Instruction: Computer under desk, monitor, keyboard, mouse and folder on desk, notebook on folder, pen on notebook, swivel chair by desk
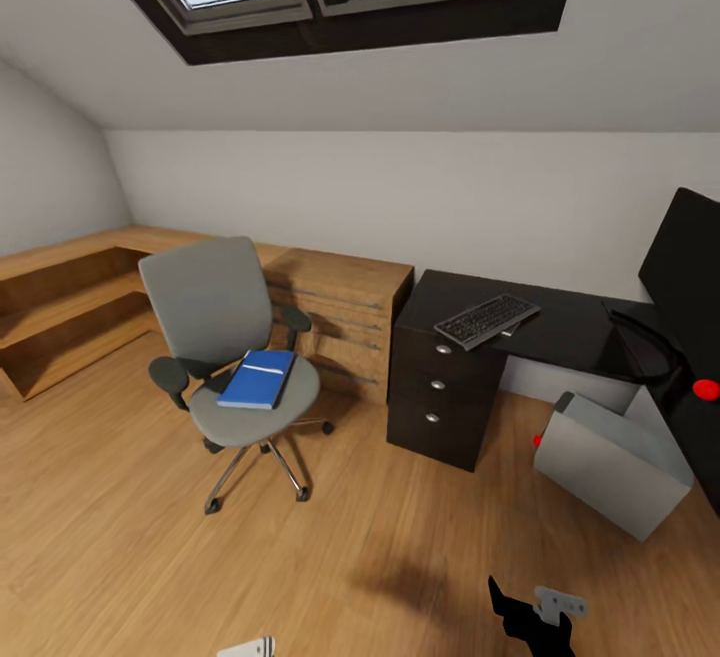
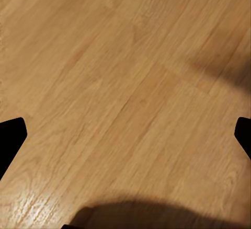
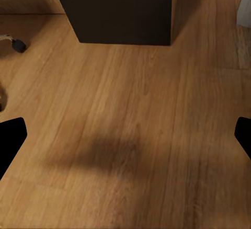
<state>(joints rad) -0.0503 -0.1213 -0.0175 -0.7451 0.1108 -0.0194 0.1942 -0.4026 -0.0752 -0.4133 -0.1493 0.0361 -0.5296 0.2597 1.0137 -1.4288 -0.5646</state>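
Currently:
left claw [image 2: 125, 135]: spread, over bare wood floor [image 2: 125, 82]
right claw [image 3: 125, 135]: spread, black desk drawers [image 3: 123, 9] ahead
bright-blue flat folder [image 1: 257, 378]: on grey swivel chair [image 1: 225, 337], well ahead-left

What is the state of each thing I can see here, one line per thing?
folder: closed, flat on the chair seat.
swivel chair: upright, apart from the desk.
keyboard: on the desk, angled.
computer: tilted, on the floor.
desk drawers: shut.
Left end effector: open, empty.
Right end effector: open, empty.
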